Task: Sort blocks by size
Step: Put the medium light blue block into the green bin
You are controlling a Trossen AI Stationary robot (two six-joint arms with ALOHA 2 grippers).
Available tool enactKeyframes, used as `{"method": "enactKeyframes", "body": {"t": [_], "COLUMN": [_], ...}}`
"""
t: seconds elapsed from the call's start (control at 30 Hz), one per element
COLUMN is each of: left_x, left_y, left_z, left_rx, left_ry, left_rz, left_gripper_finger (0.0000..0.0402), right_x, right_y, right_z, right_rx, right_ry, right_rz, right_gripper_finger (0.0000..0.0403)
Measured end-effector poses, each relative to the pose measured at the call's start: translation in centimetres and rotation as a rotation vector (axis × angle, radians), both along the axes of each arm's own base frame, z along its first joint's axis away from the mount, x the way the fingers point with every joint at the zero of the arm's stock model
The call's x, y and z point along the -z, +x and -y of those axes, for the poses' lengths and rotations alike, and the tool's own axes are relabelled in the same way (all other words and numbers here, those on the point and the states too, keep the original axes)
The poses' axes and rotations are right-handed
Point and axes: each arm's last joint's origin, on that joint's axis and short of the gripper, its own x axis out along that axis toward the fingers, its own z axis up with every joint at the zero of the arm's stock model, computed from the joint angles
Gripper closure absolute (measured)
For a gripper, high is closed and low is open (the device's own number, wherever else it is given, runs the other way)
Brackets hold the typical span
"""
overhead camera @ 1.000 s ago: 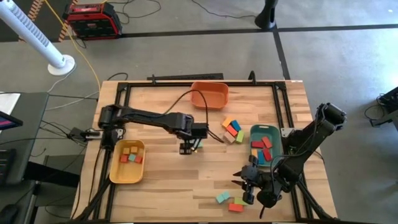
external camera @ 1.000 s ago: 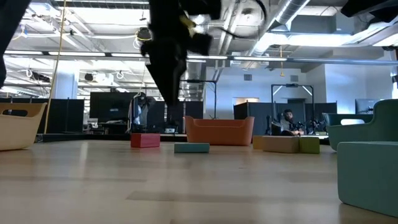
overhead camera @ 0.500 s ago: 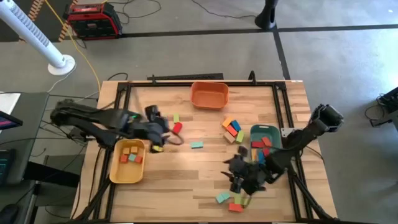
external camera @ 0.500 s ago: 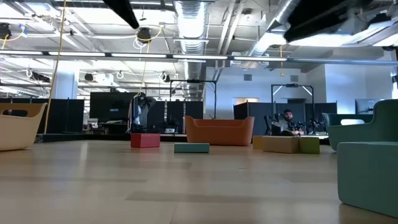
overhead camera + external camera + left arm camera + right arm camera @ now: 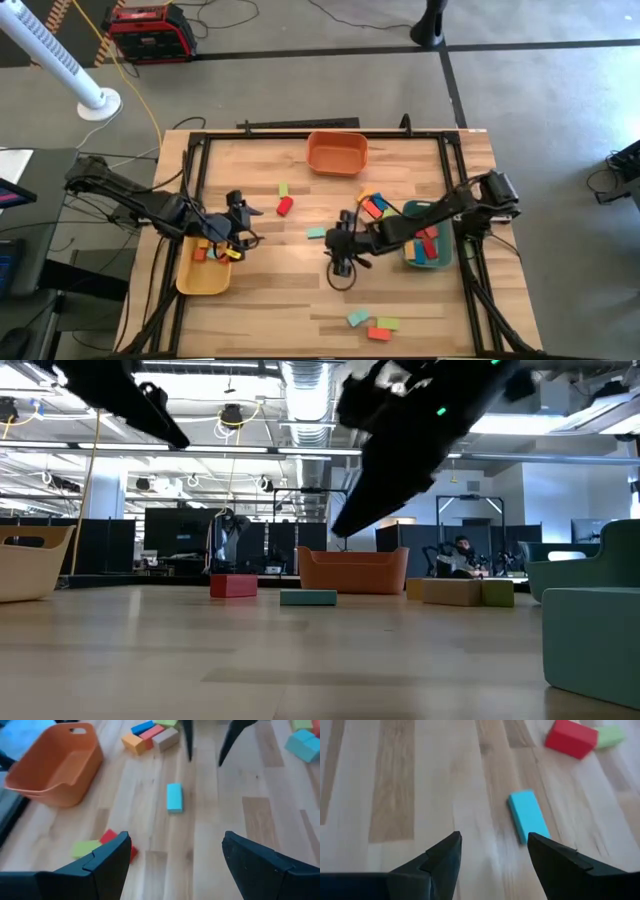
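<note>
Partly sorted: small painted wooden blocks (image 5: 212, 250) fill yellow tray (image 5: 190, 282) and green tray (image 5: 442, 258); light-blue block (image 5: 316, 233) and others loose. My right gripper (image 5: 343, 266) and left gripper (image 5: 240, 228) are both spread, empty.

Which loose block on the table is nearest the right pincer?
The light blue block lying alone mid-table, just beside the right pincer. The red block and green block lie farther toward the orange tray.

Orange tray (image 5: 336, 153), yellow tray (image 5: 197, 280), teal tray (image 5: 432, 258) — blocks (image 5: 372, 208) red, green, blue, orange, tan — pale striped wood table (image 5: 280, 290).
</note>
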Motion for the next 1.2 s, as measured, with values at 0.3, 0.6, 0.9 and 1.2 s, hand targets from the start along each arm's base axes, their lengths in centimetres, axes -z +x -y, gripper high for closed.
{"method": "enactKeyframes", "body": {"t": [0.3,0.6,0.9,1.2], "left_x": [2.1,3.2,3.0,2.9], "left_y": [0.9,0.9,1.0,1.1], "left_z": [0.5,0.6,0.6,0.6], "left_rx": [0.062,0.064,0.079,0.083], "left_ry": [-0.051,-0.065,-0.050,-0.046], "left_rz": [0.079,0.110,0.126,0.137], "left_gripper_finger": [0.0104,0.0104,0.0104,0.0104], "right_x": [2.1,2.4,6.1,6.7], "right_y": [1.9,2.5,3.5,3.2], "right_z": [3.5,6.3,7.6,7.2], "right_rx": [-0.031,-0.072,-0.121,-0.083], "right_ry": [-0.008,0.047,0.107,0.113], "right_rz": [0.001,0.003,-0.025,-0.082], "right_gripper_finger": [0.0136,0.0136,0.0137,0.0156]}}
